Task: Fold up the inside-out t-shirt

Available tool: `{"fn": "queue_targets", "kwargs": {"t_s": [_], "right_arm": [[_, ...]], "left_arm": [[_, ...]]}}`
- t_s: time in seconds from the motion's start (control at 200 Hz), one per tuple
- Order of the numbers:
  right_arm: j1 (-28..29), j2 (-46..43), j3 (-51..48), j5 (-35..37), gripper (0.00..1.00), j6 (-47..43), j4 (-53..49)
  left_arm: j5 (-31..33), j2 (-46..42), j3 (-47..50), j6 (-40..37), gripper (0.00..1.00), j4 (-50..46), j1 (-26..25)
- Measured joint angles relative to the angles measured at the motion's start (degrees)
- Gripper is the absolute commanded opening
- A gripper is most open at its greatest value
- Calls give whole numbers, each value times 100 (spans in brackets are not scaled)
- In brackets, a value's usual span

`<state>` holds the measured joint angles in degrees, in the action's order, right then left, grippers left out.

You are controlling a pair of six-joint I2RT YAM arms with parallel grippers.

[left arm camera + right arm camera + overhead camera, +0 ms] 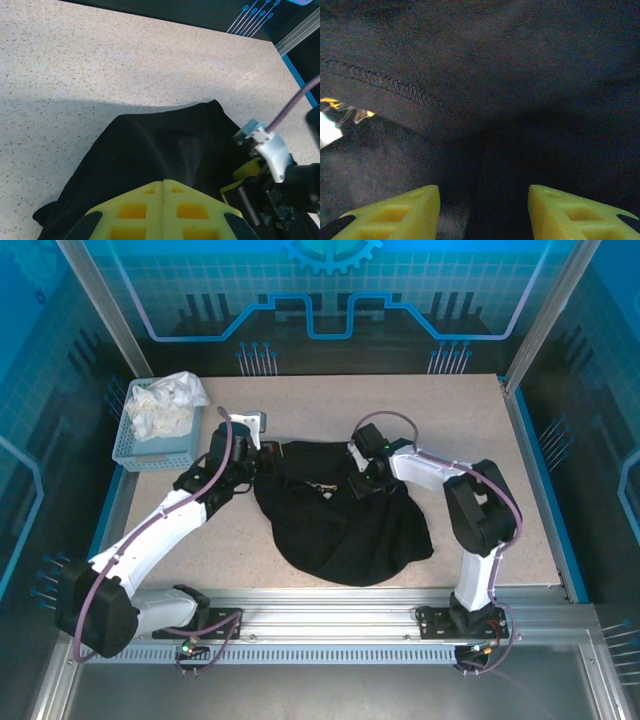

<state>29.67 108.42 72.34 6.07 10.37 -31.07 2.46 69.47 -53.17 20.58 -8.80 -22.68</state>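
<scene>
The shirt (pixel 340 525) lies bunched in a black heap mid-table (pixel 480 440); the left gripper (pixel 264 462) is clenched tight at its upper left edge, though I cannot tell whether cloth is pinched; the right gripper (pixel 358 485) is released, fingers apart over the fabric's upper right. A basket (pixel 125 448) of white cloth (pixel 165 405) stands far left.

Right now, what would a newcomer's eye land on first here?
A black t-shirt lies bunched in the middle of the table. At its far edge the left pincer is shut against the fabric and the right pincer hangs open over it. Far left, a blue basket holds crumpled white cloth.
</scene>
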Motion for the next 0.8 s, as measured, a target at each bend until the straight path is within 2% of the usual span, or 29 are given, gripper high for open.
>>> {"fn": "queue_targets", "kwargs": {"t_s": [0.17, 0.23, 0.305, 0.495, 0.57, 0.59, 0.645, 0.8], "right_arm": [[31, 319, 321, 345, 14, -109, 2], [7, 238, 328, 452, 6, -101, 0], [-85, -20, 306, 505, 0, -138, 7], [-693, -1534, -20, 422, 0, -142, 138], [-835, -2063, -114, 374, 18, -140, 234], [-824, -2122, -125, 356, 25, -129, 262], [-723, -2164, -144, 334, 37, -120, 337], [-146, -1331, -164, 332, 52, -160, 415]], "left_arm": [[0, -37, 9, 0, 0, -2, 61], [2, -57, 9, -2, 0, -26, 90], [2, -92, 9, 0, 0, -57, 131], [2, -240, 9, 2, 0, -94, 240], [-2, -302, 9, 7, 0, -96, 249], [-20, -310, 9, 7, 0, -96, 249], [-66, -323, 22, 9, 0, -81, 249], [-133, -326, 116, 31, 0, -90, 249]]}}
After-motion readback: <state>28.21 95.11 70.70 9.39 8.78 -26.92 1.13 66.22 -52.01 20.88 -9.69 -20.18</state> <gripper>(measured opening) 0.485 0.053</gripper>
